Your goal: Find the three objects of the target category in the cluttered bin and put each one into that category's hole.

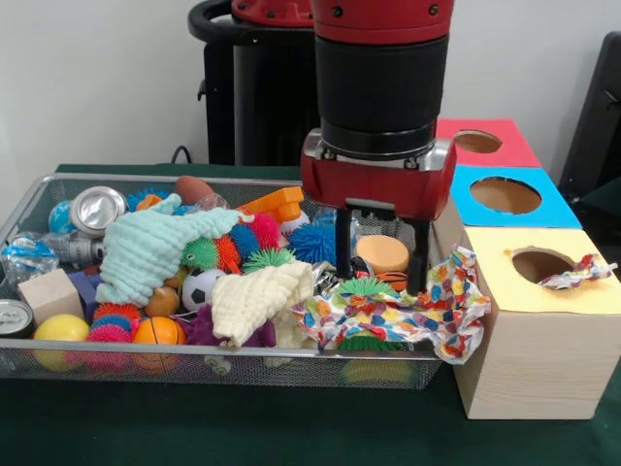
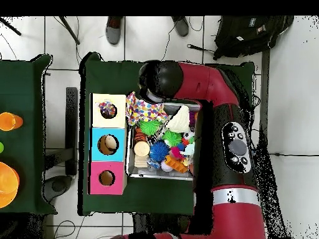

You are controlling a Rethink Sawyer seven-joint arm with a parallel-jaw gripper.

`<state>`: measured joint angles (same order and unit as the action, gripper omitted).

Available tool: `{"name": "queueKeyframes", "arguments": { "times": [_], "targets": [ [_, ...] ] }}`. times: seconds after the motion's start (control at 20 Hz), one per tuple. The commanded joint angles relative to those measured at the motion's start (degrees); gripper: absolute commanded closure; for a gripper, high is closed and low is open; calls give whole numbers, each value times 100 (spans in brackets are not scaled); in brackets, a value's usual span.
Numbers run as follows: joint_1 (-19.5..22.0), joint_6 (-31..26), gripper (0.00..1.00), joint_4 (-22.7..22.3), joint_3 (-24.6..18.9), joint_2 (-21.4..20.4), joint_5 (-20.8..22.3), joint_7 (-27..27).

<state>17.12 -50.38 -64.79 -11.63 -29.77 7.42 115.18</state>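
- Cloths are what the yellow box (image 1: 543, 320) seems to take: a patterned scrap (image 1: 580, 273) pokes out of its hole (image 1: 539, 263), at about 3 o'clock from the bin (image 1: 194, 364) in the front view.
- Confetti cloth (image 1: 388, 316) lies draped over the bin's corner nearest the yellow box, its edge touching that box; the overhead view shows it just beside the hole.
- Cream cloth (image 1: 260, 299) lies crumpled near the bin's middle, at 9 o'clock from the confetti cloth.
- Mint cloth (image 1: 150, 248) sprawls over the toys at 10 o'clock from the cream one.
- Gripper (image 1: 382, 262) hangs over the bin's box-side end, its two black fingers (image 1: 343, 248) spread apart and empty, tips down just above the confetti cloth; whether they touch it I cannot tell.
- Orange disc (image 1: 382, 254) sits between the fingers, behind them.
- Green spiky ball (image 1: 367, 286) lies partly under the confetti cloth, below the fingers.
- Blue box (image 1: 558, 209) and red box (image 1: 514, 146) stand in a row behind the yellow one, each with an open hole.
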Motion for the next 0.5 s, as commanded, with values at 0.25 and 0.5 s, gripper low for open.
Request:
{"name": "queueKeyframes", "arguments": {
  "times": [0.25, 0.5],
  "targets": [
    [170, 515, 0, -342, -278, 599, 303, -394],
    [128, 462, 0, -243, -280, 651, 313, -438]
  ]
}}
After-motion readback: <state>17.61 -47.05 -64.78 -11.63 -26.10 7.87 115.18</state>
